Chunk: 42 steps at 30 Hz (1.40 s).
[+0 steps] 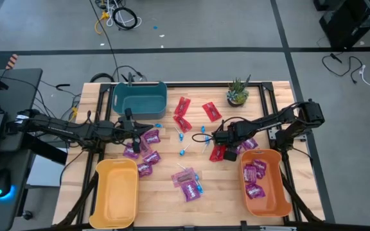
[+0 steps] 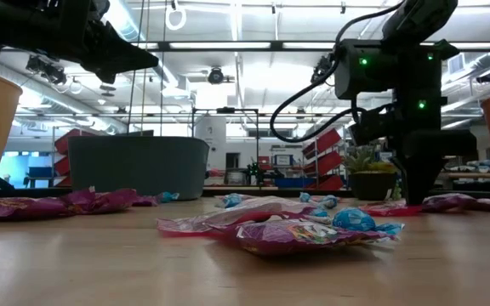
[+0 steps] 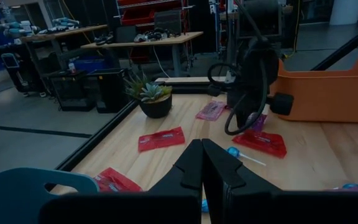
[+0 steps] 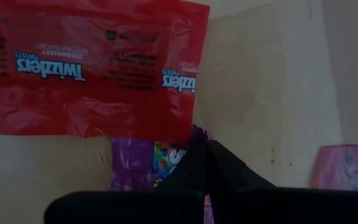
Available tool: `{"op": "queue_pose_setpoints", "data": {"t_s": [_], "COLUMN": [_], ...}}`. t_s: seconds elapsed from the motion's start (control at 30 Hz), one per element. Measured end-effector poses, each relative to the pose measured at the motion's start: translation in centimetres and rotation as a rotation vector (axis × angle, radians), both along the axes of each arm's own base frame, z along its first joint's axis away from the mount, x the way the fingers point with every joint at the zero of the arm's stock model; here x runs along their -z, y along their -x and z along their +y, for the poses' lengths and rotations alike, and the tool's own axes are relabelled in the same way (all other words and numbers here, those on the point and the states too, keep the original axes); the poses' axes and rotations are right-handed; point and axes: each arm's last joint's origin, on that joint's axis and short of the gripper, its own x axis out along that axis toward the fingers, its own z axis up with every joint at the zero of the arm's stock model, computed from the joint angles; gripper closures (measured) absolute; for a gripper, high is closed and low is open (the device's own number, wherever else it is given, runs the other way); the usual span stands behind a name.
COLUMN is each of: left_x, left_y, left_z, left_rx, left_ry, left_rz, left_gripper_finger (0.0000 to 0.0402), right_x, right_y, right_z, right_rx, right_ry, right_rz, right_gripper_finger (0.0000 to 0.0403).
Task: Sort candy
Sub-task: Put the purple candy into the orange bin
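Note:
Candy lies spread over the wooden table: red packets (image 1: 182, 112), tiny blue lollipops (image 1: 184, 136) and purple packets (image 1: 143, 144). My right gripper (image 4: 205, 149) points down at the table's middle right (image 1: 227, 144). It is shut on a purple packet (image 4: 145, 162) that lies next to a red packet (image 4: 92, 68). My left gripper (image 3: 202, 155) is shut and empty. It hangs level above the purple packets near the teal bin (image 1: 140, 96). My right gripper pinches the purple packet by one edge (image 4: 196, 132) between its two fingers. The fingers come from above, pointing down. The packet lies flat on the table, its far edge at the red packet's edge.
A yellow bin (image 1: 115, 192) stands at the near left. At the near right, an orange bin (image 1: 272, 192) holds purple packets. A small potted plant (image 1: 237, 93) stands at the far right. Another purple packet (image 1: 250, 144) lies beside my right gripper.

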Motion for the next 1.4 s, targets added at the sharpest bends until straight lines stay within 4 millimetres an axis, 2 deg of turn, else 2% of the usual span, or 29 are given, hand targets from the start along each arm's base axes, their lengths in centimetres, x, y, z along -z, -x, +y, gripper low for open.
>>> {"op": "queue_pose_setpoints", "data": {"t_s": [0.37, 0.73, 1.1, 1.4], "left_x": [0.0, 0.0, -0.1, -0.3], "left_y": [0.0, 0.0, 0.0, 0.0], "left_z": [0.0, 0.0, 0.0, 0.0], "left_rx": [-0.001, -0.002, -0.002, -0.002], "left_ry": [0.014, 0.016, 0.023, 0.030], "left_rz": [-0.005, -0.006, -0.018, -0.043], "left_gripper_finger": [0.0396, 0.0396, 0.0396, 0.0396], "right_x": [-3.7, -7.0, -12.8, -16.9], "right_y": [-0.6, 0.7, 4.1, 7.4], "right_z": [0.3, 0.2, 1.0, 2.0], "right_rx": [0.002, 0.011, 0.002, -0.099], "right_ry": [0.039, 0.115, 0.116, -0.100], "right_rz": [-0.139, -0.285, -0.596, -0.879], "right_gripper_finger": [0.0403, 0.0403, 0.0403, 0.0403]}}
